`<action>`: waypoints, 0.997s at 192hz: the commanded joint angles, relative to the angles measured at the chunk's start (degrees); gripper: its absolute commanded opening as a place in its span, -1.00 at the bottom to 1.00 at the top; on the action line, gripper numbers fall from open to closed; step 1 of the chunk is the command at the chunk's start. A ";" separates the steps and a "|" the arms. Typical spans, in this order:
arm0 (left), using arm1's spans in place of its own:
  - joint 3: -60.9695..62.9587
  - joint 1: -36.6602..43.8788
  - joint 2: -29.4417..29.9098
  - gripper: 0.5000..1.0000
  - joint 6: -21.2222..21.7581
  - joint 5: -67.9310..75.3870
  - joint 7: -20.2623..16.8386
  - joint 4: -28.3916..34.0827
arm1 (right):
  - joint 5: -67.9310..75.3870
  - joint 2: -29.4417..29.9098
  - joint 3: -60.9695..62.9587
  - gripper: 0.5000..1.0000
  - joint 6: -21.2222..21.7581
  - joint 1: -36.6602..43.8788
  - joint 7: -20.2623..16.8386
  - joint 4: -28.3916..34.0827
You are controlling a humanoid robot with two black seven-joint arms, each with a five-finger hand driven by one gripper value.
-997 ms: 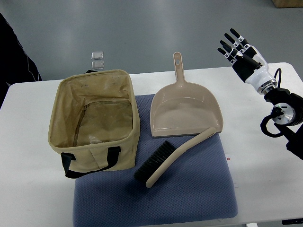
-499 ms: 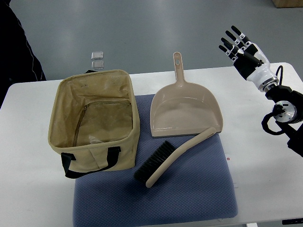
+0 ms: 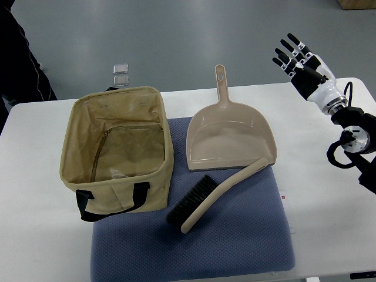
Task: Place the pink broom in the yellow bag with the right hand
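Above the white table, the right hand spreads empty, its arm seemingly cropped rightward.

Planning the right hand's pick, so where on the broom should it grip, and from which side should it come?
Grip the broom on its bare handle, the upper right stretch near the dustpan. That end points toward the open right hand, and it rests over the dustpan's front edge, so probably come from above, fingers across the handle. The bristles at the lower left give no firm hold.

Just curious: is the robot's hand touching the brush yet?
Apart. The top view shows the right hand raised near the table's far right corner, with bare table between it and the brush.
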 commanded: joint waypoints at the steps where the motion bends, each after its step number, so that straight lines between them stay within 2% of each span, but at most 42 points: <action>1: 0.00 0.01 0.00 1.00 -0.03 0.04 -0.07 -0.01 | -0.12 -0.12 0.00 0.71 0.30 0.17 -0.09 0.09; 40: 0.00 0.01 0.00 1.00 -0.03 0.04 -0.07 -0.01 | -3.81 -0.39 0.00 0.71 2.67 0.08 0.00 0.18; 143: 0.00 0.01 0.00 1.00 -0.03 -0.05 0.02 -0.01 | -9.43 -0.56 0.00 0.71 3.47 1.93 0.17 0.79; 159: 0.00 0.01 0.00 1.00 -0.03 0.04 0.02 -0.01 | -12.33 -1.09 -0.08 0.71 5.14 2.81 0.35 1.50; 174: 0.00 0.01 0.00 1.00 0.05 0.04 -0.07 -0.01 | -17.08 -2.76 -0.96 0.70 6.54 3.16 1.31 2.55; 192: 0.00 0.01 0.00 1.00 -0.03 -0.05 -0.07 0.08 | -25.78 -3.55 -1.31 0.70 7.07 3.34 4.57 6.07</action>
